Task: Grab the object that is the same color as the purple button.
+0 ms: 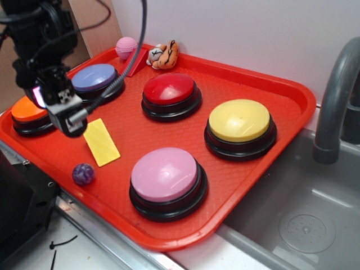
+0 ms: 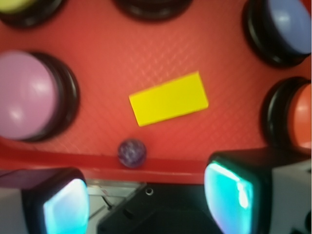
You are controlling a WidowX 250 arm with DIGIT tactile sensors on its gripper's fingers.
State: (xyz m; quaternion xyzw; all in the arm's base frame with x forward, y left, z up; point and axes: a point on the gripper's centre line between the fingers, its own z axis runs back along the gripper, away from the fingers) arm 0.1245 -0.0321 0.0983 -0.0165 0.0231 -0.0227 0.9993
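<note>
Purple ball point(image 1: 82, 174) at tray point(image 1: 292, 95) rim, beside yellow card point(image 1: 102, 142); gripper point(image 2: 146, 202) fingers point(image 2: 66, 207) spread, empty, above; risk: ball likely rolls along rim if nudged.

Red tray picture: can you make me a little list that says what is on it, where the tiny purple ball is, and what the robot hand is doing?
tray: red plastic tray beside a grey sink
buttons: blue-violet domed button, red, yellow, pale pink-lilac, orange
target: small dark purple mottled ball, against the tray's near rim
other items: flat yellow rectangular block, pink dimpled ball, small tiger toy
hand: robot hand open, above the tray, holding nothing
ball and hand: apart
</note>
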